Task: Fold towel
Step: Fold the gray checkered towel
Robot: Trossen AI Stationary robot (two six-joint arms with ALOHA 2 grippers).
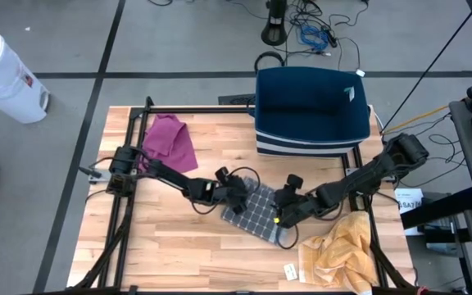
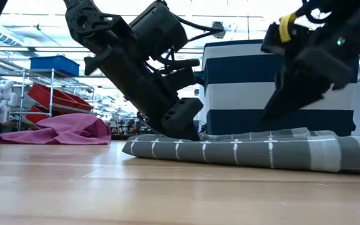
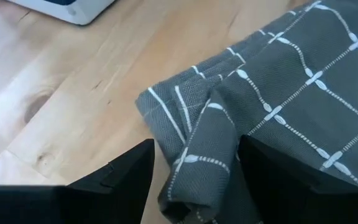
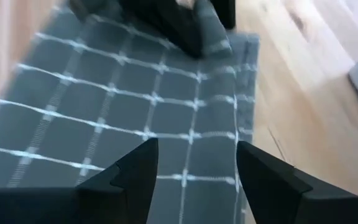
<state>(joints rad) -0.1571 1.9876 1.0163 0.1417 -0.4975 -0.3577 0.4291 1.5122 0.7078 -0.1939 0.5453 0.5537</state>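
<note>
A grey towel with a white check (image 1: pixel 260 217) lies on the wooden table near its middle, its left end rumpled and layered. My left gripper (image 3: pixel 196 146) is open, low at that left end (image 2: pixel 183 128). Its fingers stand on either side of a raised fold (image 3: pixel 194 165). My right gripper (image 4: pixel 196 148) is open and hangs a little above the flat towel (image 4: pixel 135 112) toward its right part (image 2: pixel 270 115), touching nothing. My left gripper comes slanting down from the table's left, its open fingers (image 3: pixel 129 171) on either side of the raised fold near the towel's left corner (image 3: pixel 185 155). I cannot tell whether they touch the cloth. The towel lies on the table.
A pink cloth (image 1: pixel 169 141) lies at the far left of the table and a yellow cloth (image 1: pixel 342 250) at the near right corner. A blue and white bin (image 1: pixel 310 111) stands at the far edge, close behind the towel. A white bin (image 1: pixel 2 74) stands on the floor.
</note>
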